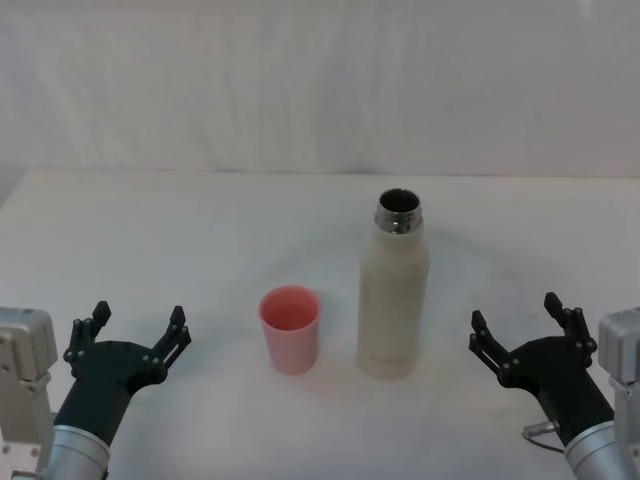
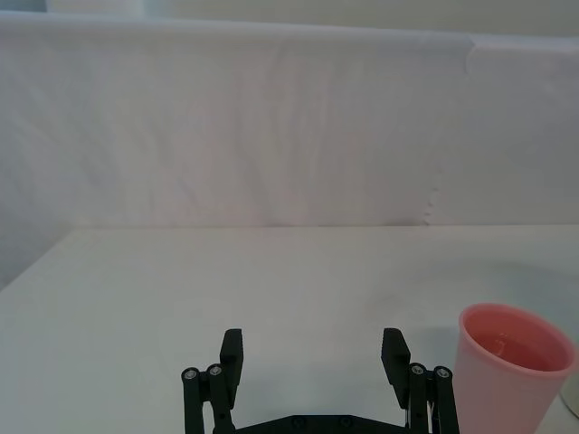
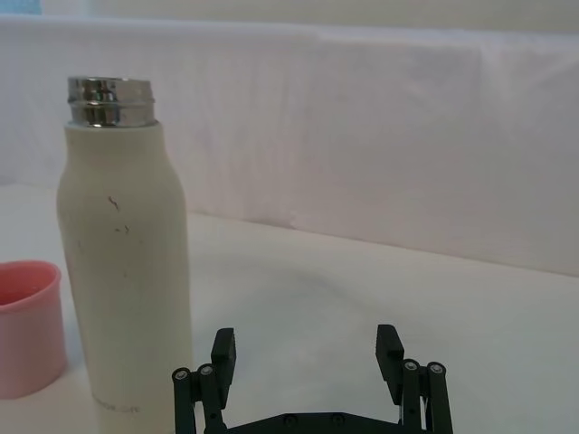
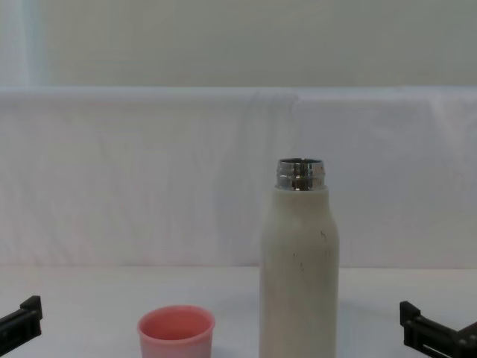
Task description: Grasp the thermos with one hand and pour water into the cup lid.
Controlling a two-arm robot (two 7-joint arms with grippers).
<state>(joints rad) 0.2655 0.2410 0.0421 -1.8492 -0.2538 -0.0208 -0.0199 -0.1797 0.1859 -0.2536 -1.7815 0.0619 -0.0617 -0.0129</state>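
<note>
The thermos (image 1: 394,290) is a tall cream-white bottle with an uncapped steel neck, standing upright at the table's middle; it rises in the chest view (image 4: 299,268) and in the right wrist view (image 3: 124,262). Just to its left stands the cup lid (image 1: 290,328), a small pink cup, upright (image 4: 177,331) (image 2: 509,369) (image 3: 27,325). My left gripper (image 1: 138,328) rests open near the front left, apart from the cup (image 2: 312,355). To the right of the thermos, my right gripper (image 1: 518,325) is open with nothing between its fingers (image 3: 306,351).
A white cloth-covered table (image 1: 200,230) runs back to a white draped backdrop (image 1: 320,80). Free room lies behind and to both sides of the two objects.
</note>
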